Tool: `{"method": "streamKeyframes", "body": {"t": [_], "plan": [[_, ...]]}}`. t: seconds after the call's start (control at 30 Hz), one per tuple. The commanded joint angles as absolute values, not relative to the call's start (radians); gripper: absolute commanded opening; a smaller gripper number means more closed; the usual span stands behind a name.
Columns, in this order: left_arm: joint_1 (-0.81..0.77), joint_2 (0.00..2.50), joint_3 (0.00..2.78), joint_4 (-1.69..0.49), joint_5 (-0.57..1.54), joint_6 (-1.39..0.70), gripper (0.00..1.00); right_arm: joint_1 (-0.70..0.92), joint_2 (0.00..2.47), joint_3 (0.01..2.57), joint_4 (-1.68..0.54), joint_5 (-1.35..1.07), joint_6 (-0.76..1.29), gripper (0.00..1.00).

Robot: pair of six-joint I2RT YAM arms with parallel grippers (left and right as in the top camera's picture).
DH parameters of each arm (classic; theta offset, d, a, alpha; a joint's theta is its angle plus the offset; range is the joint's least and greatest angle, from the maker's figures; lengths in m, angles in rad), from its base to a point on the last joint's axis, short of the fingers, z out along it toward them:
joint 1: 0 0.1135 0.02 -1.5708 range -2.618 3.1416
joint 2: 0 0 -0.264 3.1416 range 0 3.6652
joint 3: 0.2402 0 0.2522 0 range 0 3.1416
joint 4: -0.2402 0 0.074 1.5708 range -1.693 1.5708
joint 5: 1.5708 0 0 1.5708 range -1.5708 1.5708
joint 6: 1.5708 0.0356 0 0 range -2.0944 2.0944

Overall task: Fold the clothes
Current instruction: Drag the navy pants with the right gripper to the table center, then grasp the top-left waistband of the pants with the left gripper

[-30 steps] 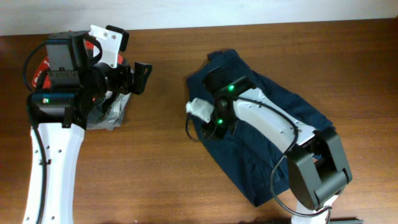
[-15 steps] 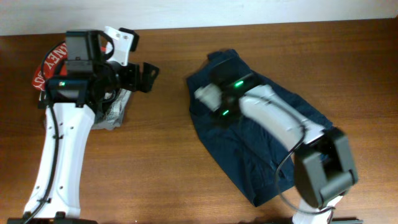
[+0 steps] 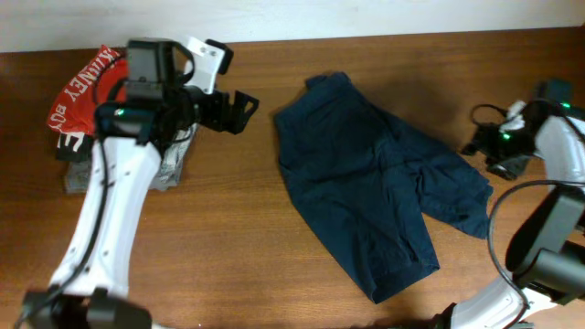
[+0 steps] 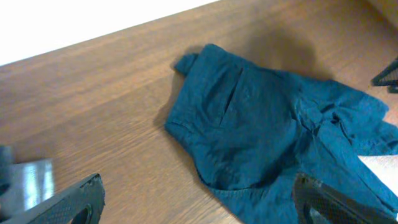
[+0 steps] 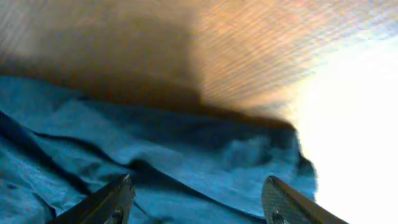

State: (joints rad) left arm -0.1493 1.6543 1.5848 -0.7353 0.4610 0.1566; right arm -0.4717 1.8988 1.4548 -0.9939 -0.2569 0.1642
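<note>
Clothes [image 3: 366, 187] — diagonal, upper-left to lower-right

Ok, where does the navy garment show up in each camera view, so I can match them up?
Overhead: the navy garment lies spread out right of centre, running from top centre down to the lower right.
Left wrist: it fills the centre and right, cut off by the right and bottom edges.
Right wrist: it covers the lower half, close up.
Shared landmark: the brown wooden table under it, seen in all three.

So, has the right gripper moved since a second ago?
Yes: the right gripper swung rightward, from over the navy garment's upper left to beside its right edge.
</note>
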Motion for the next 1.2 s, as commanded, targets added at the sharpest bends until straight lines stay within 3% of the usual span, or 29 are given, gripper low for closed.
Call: {"method": "streamKeyframes", "body": {"t": [0.0, 0.13, 0.2, 0.37, 0.6, 0.93, 1.17], "plan": [[-0.196, 1.803, 1.595, -0.69, 0.475, 0.158, 0.92, -0.491, 1.886, 1.457, -1.025, -0.311, 0.2, 0.7], [-0.231, 1.929, 1.595, -0.556, 0.475, 0.143, 0.91, -0.484, 1.886, 1.457, -1.044, -0.319, 0.2, 0.71], [-0.247, 2.012, 1.595, -0.446, 0.466, 0.143, 0.84, -0.473, 1.886, 1.457, -1.052, -0.334, 0.2, 0.71], [-0.265, 2.133, 1.595, -0.33, 0.391, 0.143, 0.77, -0.458, 1.886, 1.457, -1.087, -0.338, 0.183, 0.72], [-0.271, 2.239, 1.595, -0.275, 0.349, 0.144, 0.66, -0.45, 1.886, 1.457, -1.153, -0.341, 0.135, 0.71], [-0.274, 2.276, 1.595, -0.229, 0.424, 0.143, 0.4, -0.45, 1.886, 1.457, -1.149, -0.341, 0.136, 0.7], [-0.287, 2.276, 1.594, -0.25, 0.43, 0.144, 0.39, -0.45, 1.886, 1.457, -1.134, -0.341, 0.136, 0.71]]}}
